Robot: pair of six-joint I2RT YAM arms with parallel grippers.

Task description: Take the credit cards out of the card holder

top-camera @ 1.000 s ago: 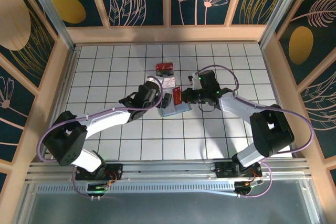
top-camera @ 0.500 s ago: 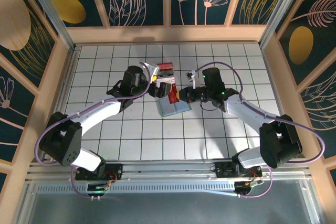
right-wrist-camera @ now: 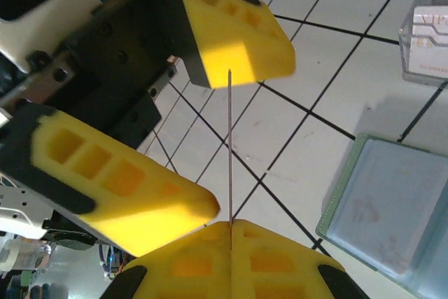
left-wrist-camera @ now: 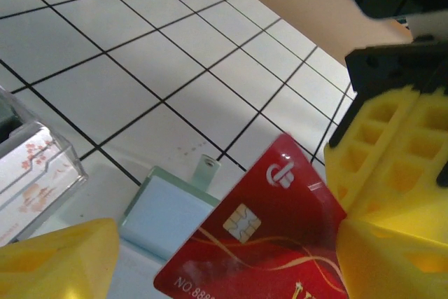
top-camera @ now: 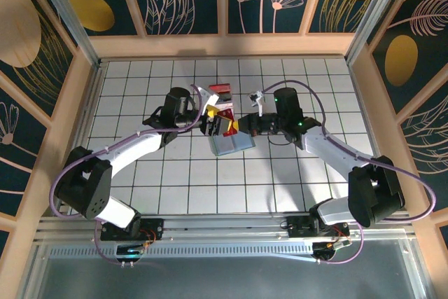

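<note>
The red credit card (left-wrist-camera: 266, 236) is pinched at one edge by my right gripper (right-wrist-camera: 231, 225), which is shut on it; in the right wrist view the card (right-wrist-camera: 229, 152) shows edge-on. My left gripper (left-wrist-camera: 224, 267) is open, its yellow fingers (left-wrist-camera: 59, 264) on either side of the card, with a gap still showing on the left side. From above, the left gripper (top-camera: 215, 124) and right gripper (top-camera: 243, 125) face each other across the card (top-camera: 229, 125), just above the pale blue-grey card holder (top-camera: 231, 143), which lies flat on the table.
A clear box with a white-pink card (top-camera: 225, 110) lies just behind the grippers, and a small box with a red top (top-camera: 220, 91) sits farther back. The white gridded table (top-camera: 140, 89) is walled by wooden rails (top-camera: 224, 45).
My left gripper has left the card holder, swung back and come in around the red card, its jaws narrowing a little. The right gripper has kept hold of the card and risen.
</note>
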